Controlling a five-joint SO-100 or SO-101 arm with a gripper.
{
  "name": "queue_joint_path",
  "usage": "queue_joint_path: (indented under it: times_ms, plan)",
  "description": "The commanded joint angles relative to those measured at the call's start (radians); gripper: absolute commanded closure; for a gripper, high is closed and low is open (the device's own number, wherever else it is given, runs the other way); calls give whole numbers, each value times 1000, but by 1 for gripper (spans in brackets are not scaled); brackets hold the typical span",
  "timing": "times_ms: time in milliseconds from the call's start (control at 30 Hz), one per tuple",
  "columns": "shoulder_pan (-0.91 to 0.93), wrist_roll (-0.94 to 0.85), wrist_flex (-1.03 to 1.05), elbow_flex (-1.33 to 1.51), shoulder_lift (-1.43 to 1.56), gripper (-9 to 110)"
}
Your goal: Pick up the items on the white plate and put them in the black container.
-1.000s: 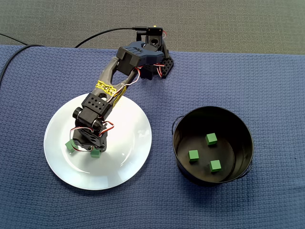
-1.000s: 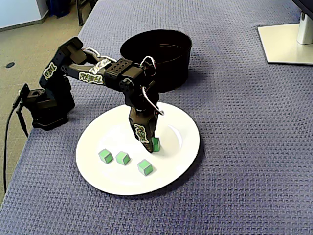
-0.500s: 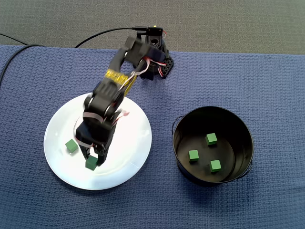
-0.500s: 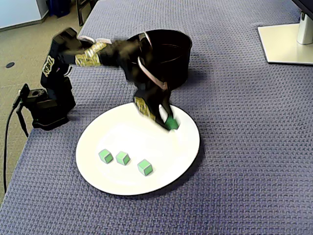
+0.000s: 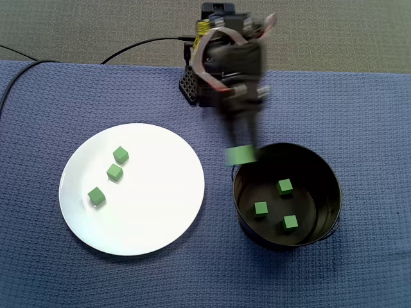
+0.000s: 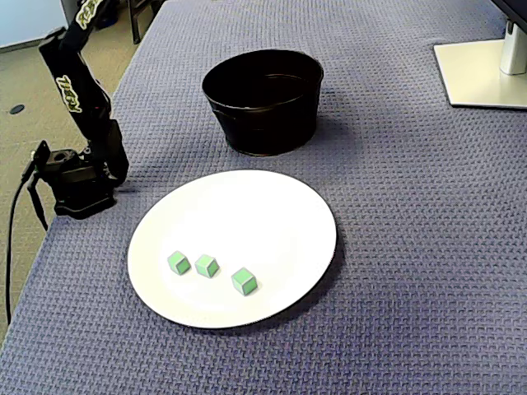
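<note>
Fixed views both show three plate cubes [image 5: 114, 172] sitting on the white plate [image 5: 160, 192], and in a fixed view I count three container cubes [image 5: 284, 187] already lying on the floor of the black container [image 5: 329, 179]. A seventh piece, the carried cube [image 5: 241, 156], hangs at the tip of the gripper [image 5: 243, 149], just over the container's left rim. The arm [image 5: 228, 64] is smeared by motion there, so I can't make out the fingers, but with the cube held in the air I judge the gripper to be clenched on it. In a fixed view the arm rises out of the top left corner [image 6: 78, 90] and the gripper isn't visible at all. By my reckoning the job is about half done: this cube needs to be released over the container, then the three on the plate fetched. As for heading, a cube has no real long axis. The carried one shows a flat face to the camera, its edges roughly square with the picture, looking slightly wider than tall, probably from blur. The plate cubes form a loose row slanting from far right to near left on the plate's left half, well apart from the container on the blue woven surface [image 5: 366, 109].
</note>
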Motion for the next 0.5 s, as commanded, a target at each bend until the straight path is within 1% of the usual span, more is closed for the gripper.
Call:
queue_joint_path:
  times_ms: [0,133,200,233,300,400,467]
  plan:
    - [-256,166,-12,100,66,102]
    - [-387,225,-178,333,-9,102]
    - [-434,215,-252,408,-97,102]
    - [-454,201,-255,417,-150,102]
    - [-462,233,-201,388,-272,102]
    - [-428,282,-100,310,-449,102]
    - [-400,298,-61,288,-506,102]
